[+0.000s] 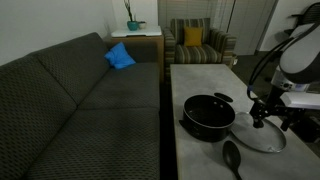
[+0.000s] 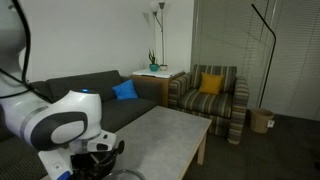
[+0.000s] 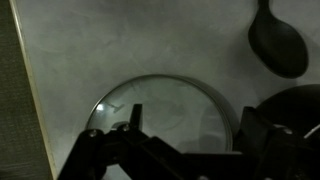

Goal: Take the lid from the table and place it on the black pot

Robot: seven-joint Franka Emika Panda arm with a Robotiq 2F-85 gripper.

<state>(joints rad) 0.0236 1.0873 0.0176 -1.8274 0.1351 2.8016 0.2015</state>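
Note:
The clear glass lid with a silvery rim lies flat on the light grey table, just beside the black pot. My gripper hangs right above the lid, open and empty. In the wrist view the two dark fingers stand wide apart over the lid, with the gripper's midpoint above the glass. I cannot make out the lid's knob. A dark edge at the right of the wrist view looks like the pot. In an exterior view the arm hides the pot and most of the lid.
A black spoon lies on the table in front of the pot and lid; it also shows in the wrist view. A dark sofa runs along one side of the table. A striped armchair stands past its far end.

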